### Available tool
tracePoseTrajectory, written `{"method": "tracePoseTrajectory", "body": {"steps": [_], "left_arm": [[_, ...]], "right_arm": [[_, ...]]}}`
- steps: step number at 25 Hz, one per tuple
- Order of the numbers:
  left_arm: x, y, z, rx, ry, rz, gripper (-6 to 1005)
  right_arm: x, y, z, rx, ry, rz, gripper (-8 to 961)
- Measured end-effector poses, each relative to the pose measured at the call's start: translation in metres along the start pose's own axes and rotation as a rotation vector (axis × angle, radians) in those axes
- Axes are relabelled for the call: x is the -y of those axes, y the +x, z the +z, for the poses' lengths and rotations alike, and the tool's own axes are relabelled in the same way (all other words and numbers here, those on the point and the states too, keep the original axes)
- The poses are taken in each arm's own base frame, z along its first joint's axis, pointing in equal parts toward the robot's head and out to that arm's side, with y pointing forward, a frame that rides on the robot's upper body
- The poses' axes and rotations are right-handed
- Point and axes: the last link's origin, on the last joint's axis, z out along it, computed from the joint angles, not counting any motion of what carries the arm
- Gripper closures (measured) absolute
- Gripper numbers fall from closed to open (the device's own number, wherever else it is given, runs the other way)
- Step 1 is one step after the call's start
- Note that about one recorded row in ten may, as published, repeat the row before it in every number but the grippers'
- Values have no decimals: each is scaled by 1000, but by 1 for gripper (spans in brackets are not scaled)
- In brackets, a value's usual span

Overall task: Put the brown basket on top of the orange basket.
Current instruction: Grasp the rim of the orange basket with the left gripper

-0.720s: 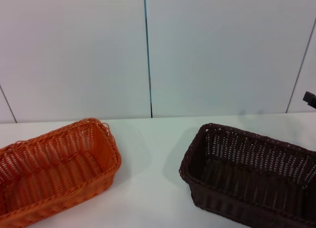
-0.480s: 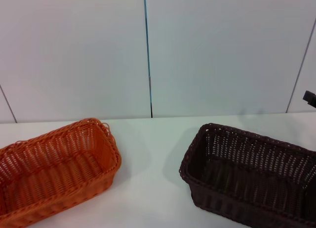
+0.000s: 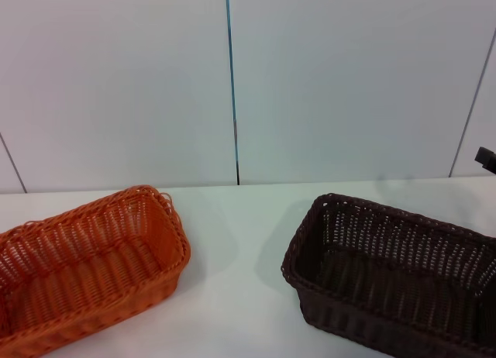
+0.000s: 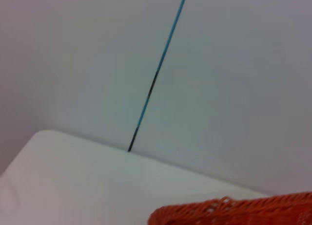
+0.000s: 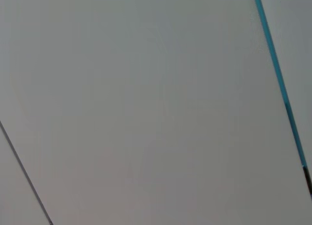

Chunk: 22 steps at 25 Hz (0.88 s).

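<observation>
The orange basket point(image 3: 85, 269) sits on the white table at the near left, its long side angled toward the back. Its braided rim point(image 4: 234, 213) also shows in the left wrist view. The brown basket point(image 3: 391, 277) rests on the table at the near right, apart from the orange one, with a wide gap between them. Both baskets are empty. Only a small dark piece of my right gripper point(image 3: 487, 156) pokes in at the right edge, above and behind the brown basket. My left gripper is out of view.
The white table point(image 3: 236, 249) runs back to a pale panelled wall point(image 3: 232, 79) with a dark vertical seam. The right wrist view shows only that wall.
</observation>
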Motion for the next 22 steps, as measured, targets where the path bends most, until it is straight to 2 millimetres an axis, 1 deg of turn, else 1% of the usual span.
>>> {"method": "tracePoseTrajectory", "body": {"steps": [1,9,19,22], "left_arm": [[1,-1,1,8,10,2,132],[-1,-1,12,71,46,18,133],[-5,-4,37,192,117,42,134],[-4,-4,40,214,141,46,135]], "right_arm": [[0,-1,0,1,0,1,392],[0,-2,0,3,-3,4,393],[0,-1,0,2,-2,4,393],[0,-2,1,5,-1,7,393]]}}
